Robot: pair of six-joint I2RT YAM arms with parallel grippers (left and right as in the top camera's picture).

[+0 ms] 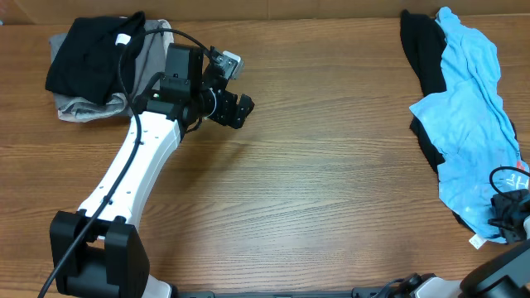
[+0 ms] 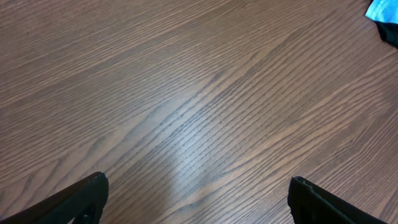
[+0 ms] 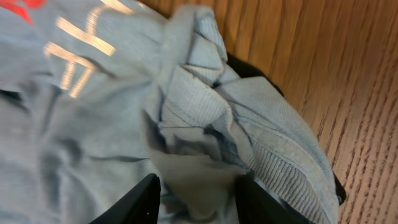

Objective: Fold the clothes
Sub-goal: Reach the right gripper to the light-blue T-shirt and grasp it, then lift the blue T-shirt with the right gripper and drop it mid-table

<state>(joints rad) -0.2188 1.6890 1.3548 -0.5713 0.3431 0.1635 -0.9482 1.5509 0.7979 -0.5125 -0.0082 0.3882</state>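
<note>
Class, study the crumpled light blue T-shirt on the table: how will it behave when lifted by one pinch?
Probably floppy: the light blue cloth T-shirt lies in wrinkles and bunches into folds at the right gripper. Likely it drapes and hangs unevenly, perhaps dragging the black garment beneath it.

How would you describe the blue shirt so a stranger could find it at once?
On the wooden table, look to the right end in the overhead view, opposite the black-and-grey pile. The light blue T-shirt sprawls crumpled there over a black garment, the only bright cloth, with pale printed letters.
</note>
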